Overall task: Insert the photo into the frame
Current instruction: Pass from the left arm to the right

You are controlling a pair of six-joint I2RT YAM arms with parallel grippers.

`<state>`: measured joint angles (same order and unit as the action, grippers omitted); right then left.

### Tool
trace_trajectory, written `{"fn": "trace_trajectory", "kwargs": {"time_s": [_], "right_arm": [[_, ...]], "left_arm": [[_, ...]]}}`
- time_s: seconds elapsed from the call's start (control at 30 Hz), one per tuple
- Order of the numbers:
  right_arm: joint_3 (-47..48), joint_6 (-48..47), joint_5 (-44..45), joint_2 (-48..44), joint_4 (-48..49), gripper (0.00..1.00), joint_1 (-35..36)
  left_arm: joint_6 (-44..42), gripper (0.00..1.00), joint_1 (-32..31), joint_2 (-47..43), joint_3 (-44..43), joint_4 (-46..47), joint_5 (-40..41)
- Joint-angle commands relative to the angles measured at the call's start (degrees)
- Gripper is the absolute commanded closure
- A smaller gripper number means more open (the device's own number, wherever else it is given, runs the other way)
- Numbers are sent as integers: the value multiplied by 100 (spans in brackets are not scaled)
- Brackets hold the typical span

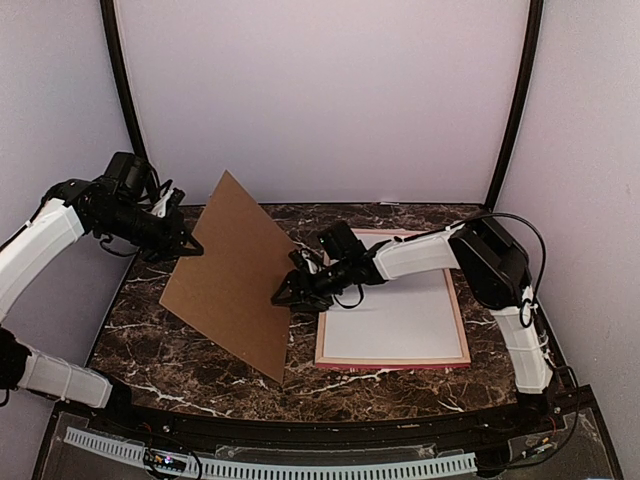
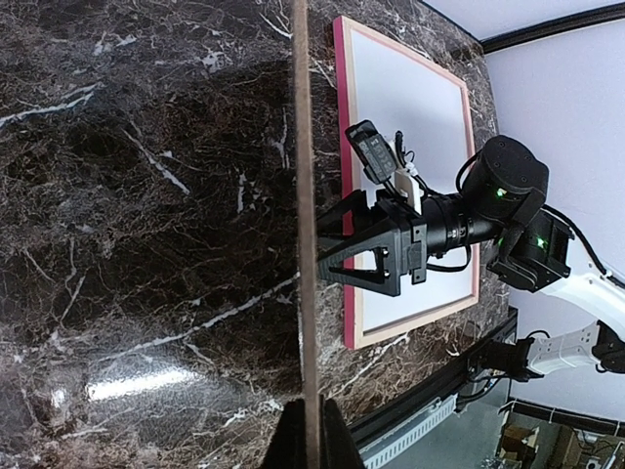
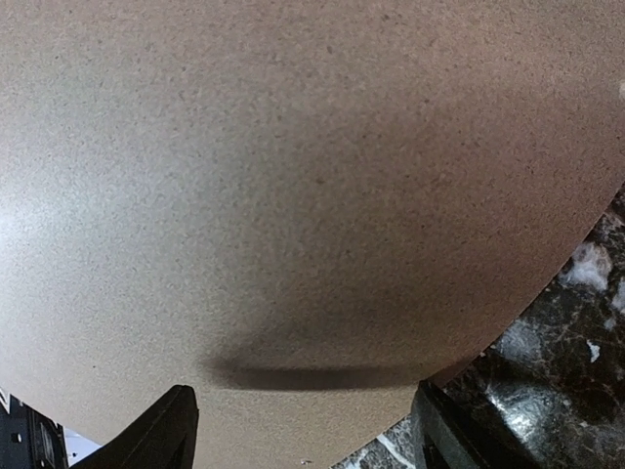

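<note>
The left end effector (image 1: pixel 192 247) is clamped on the left edge of the one brown cardboard board (image 1: pixel 235 285), which is held up on edge and tilted over the dark marble desk (image 1: pixel 190 380). The right end effector (image 1: pixel 283 294) has its jaws spread wide, with the fingertips at the board's right face. Further right, one frame (image 1: pixel 463 325) lies flat, its pale peach rim upward and a pink outer edge showing. One photo (image 1: pixel 400 322) sits inside it, showing only plain white.

Matt speckled cardboard (image 1: pixel 232 270); glossy marble table (image 1: pixel 200 375); frame (image 1: pixel 462 320) perhaps wood.
</note>
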<state>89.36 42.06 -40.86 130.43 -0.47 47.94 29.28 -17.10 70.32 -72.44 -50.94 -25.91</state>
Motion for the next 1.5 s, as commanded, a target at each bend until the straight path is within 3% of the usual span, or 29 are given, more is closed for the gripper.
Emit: {"fn": "trace_trajectory", "kwargs": {"time_s": [0.0, 0.27, 0.67, 1.1, 1.47], "right_arm": [[163, -205, 359, 35, -525, 24, 106], [242, -261, 403, 45, -590, 24, 189], [-51, -233, 88, -261, -227, 24, 113], [-716, -213, 211, -1510, -249, 24, -244], [-279, -147, 580, -2249, -731, 25, -396]], "left_arm": [[111, 97, -133, -273, -40, 387, -85], [263, 83, -351, -287, -1, 760, -303], [532, 54, -939, -119, -75, 1495, -634], [577, 47, -1595, 323, -535, 1651, -423], [606, 46, -1925, 683, -818, 1836, -419]]}}
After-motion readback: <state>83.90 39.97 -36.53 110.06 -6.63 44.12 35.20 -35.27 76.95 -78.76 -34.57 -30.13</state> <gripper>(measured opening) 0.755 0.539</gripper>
